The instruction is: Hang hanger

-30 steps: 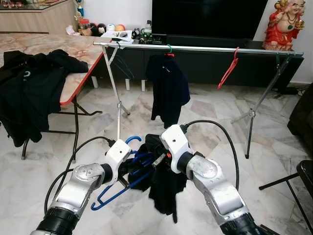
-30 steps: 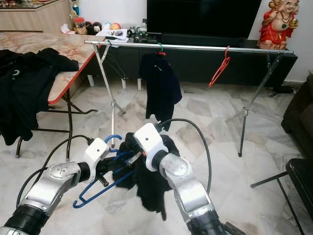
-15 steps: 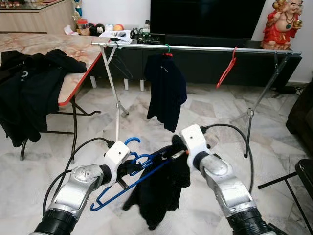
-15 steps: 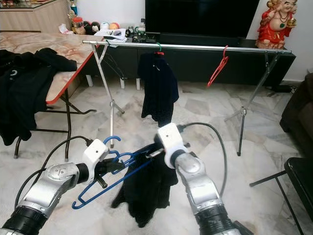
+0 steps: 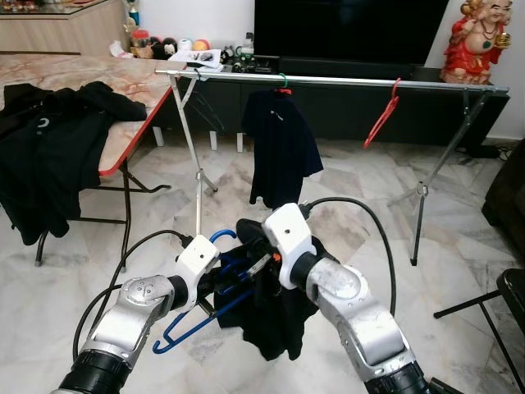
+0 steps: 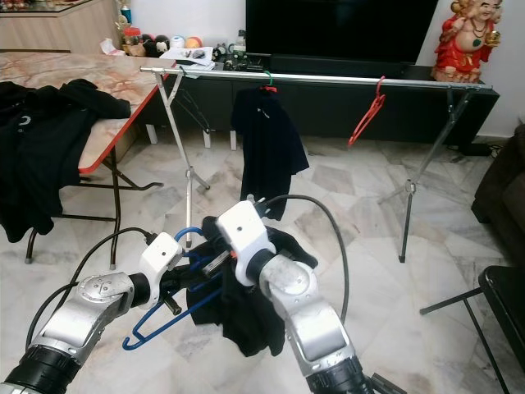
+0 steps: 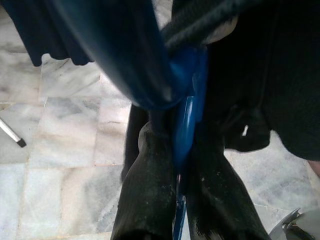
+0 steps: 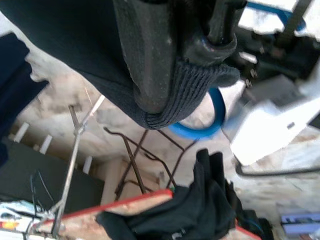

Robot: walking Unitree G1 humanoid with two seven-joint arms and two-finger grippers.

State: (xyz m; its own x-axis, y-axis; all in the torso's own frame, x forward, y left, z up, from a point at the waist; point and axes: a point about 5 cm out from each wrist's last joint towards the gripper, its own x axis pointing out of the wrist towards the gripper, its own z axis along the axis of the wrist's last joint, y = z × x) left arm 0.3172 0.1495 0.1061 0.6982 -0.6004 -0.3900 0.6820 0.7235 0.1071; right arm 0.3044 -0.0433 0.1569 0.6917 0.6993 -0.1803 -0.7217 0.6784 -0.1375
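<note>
My left gripper [image 5: 223,277] is shut on the neck of a blue hanger [image 5: 195,325], low in front of me; in the left wrist view the blue hanger [image 7: 186,120] sits clamped between the two fingers [image 7: 150,200]. A black garment [image 5: 275,324] hangs bunched over that hanger. My right gripper [image 5: 261,267] is shut on the garment, close beside the left gripper. In the right wrist view its fingers [image 8: 150,50] pinch the garment's ribbed edge [image 8: 200,82]. The metal clothes rail [image 5: 344,81] stands ahead, across the room.
On the rail hang a dark navy shirt [image 5: 283,148] and an empty red hanger [image 5: 383,113]. A folding table [image 5: 135,103] at the left carries black clothes [image 5: 49,139]. A TV cabinet lies behind the rail, a dark chair [image 5: 513,287] at the right.
Half a second ago my right gripper was out to the right, stretching the garment along the hanger. It has come back left beside the left gripper, and the garment hangs bunched again.
</note>
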